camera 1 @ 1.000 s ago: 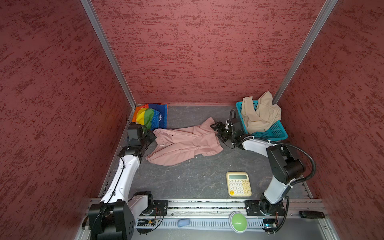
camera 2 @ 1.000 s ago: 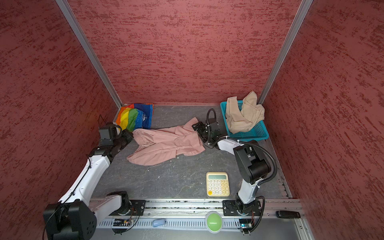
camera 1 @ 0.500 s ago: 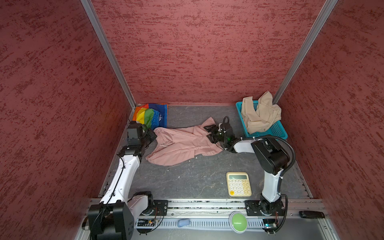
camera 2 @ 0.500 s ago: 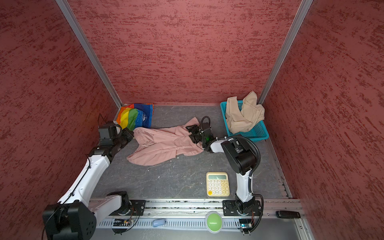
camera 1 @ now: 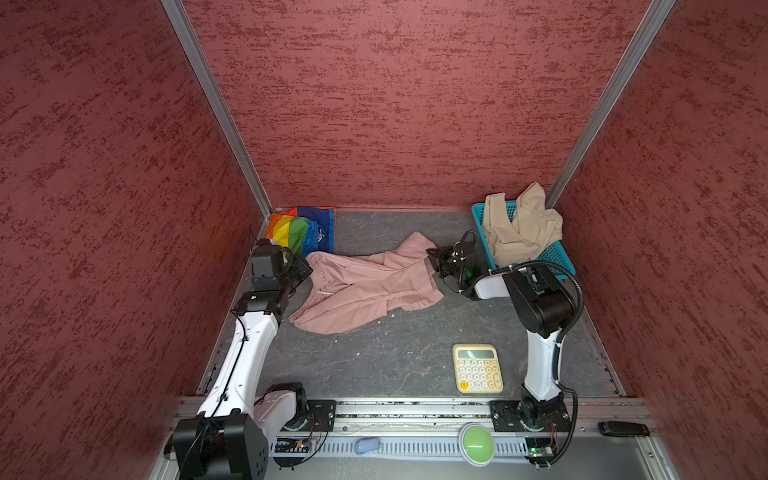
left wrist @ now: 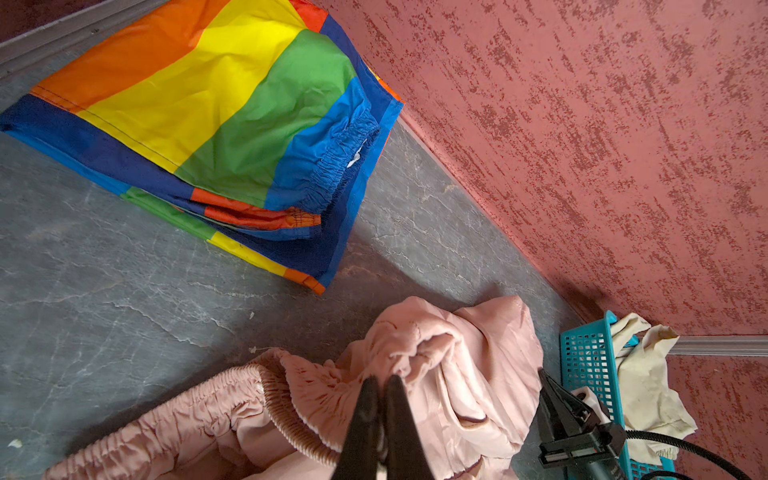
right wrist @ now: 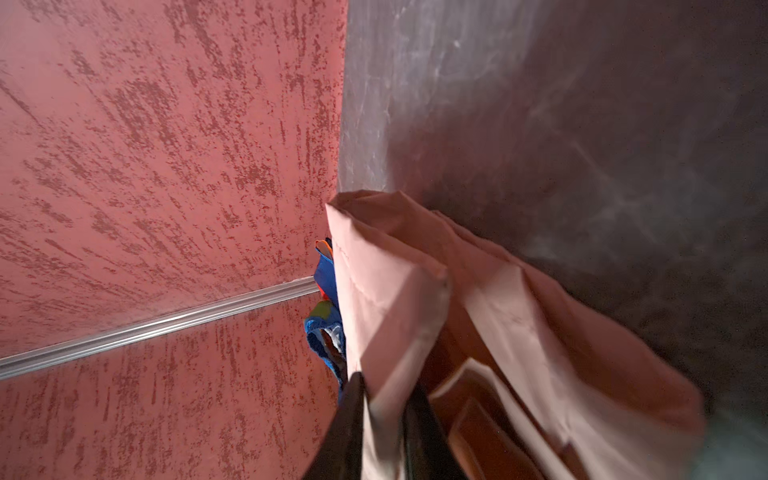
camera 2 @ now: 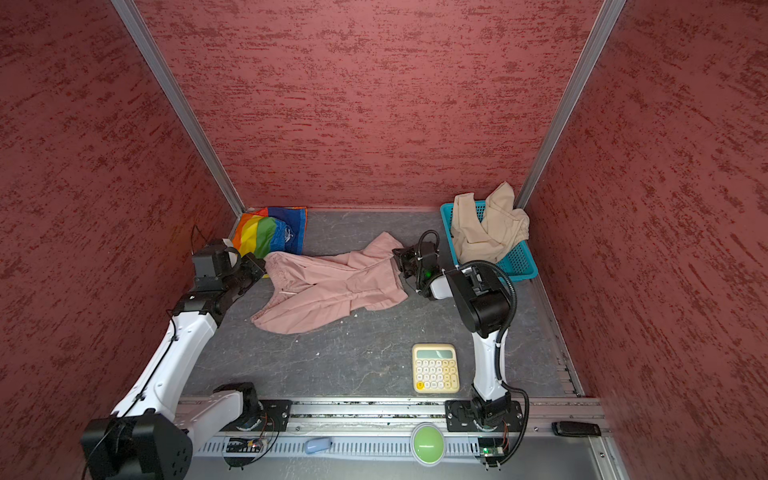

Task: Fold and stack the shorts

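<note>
The dusty pink shorts (camera 1: 365, 286) (camera 2: 332, 286) lie spread across the middle of the grey floor. My left gripper (camera 1: 305, 270) (left wrist: 382, 384) is shut on bunched fabric at their gathered waistband, on the left end. My right gripper (camera 1: 432, 259) (right wrist: 384, 390) is closing on the hem of a leg at the right end, with pink cloth between its fingers. The folded rainbow shorts (camera 1: 305, 228) (left wrist: 208, 124) rest in the back left corner. The beige shorts (camera 1: 519, 228) (camera 2: 486, 228) are heaped in the teal basket (camera 1: 557, 257).
A cream calculator (camera 1: 478, 368) lies on the floor near the right arm's base. A green button (camera 1: 476, 442) sits on the front rail. Red textured walls close in the floor on three sides, and the basket stands just behind my right gripper.
My right gripper has come down to the pink shorts' leg and is closing on its hem. The left gripper has kept its hold on the waistband.
</note>
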### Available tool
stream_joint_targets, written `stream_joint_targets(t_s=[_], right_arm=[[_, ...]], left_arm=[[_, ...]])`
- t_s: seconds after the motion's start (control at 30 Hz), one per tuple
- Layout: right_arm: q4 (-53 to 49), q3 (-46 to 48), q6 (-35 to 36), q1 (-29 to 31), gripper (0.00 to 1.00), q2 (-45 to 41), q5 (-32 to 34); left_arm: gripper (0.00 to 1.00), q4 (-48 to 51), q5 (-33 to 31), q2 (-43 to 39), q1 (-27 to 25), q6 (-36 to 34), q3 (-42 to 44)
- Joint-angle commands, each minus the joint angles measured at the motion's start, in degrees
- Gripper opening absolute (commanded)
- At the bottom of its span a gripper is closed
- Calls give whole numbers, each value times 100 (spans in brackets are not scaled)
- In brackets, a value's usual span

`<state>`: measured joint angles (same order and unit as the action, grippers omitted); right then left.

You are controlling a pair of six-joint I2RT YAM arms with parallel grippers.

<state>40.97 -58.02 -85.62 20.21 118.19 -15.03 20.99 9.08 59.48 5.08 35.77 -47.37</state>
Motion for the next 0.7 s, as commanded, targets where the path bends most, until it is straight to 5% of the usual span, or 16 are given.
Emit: stream_joint_targets(t_s=[0.0, 0.2, 0.33, 0.67], right_arm=[[327, -195, -59, 45, 15, 242, -88], [455, -283, -81, 60, 14, 386, -53], [356, -396, 85, 56, 0, 308, -86], [-3495, -2596, 2993, -386, 0, -1755, -93]], left_arm=[[0, -51, 50, -68, -28, 10, -124], [0, -42, 76, -61, -34, -9, -114], [0, -108, 73, -86, -25, -9, -120], [0, -1080, 173, 722, 36, 141, -1596]])
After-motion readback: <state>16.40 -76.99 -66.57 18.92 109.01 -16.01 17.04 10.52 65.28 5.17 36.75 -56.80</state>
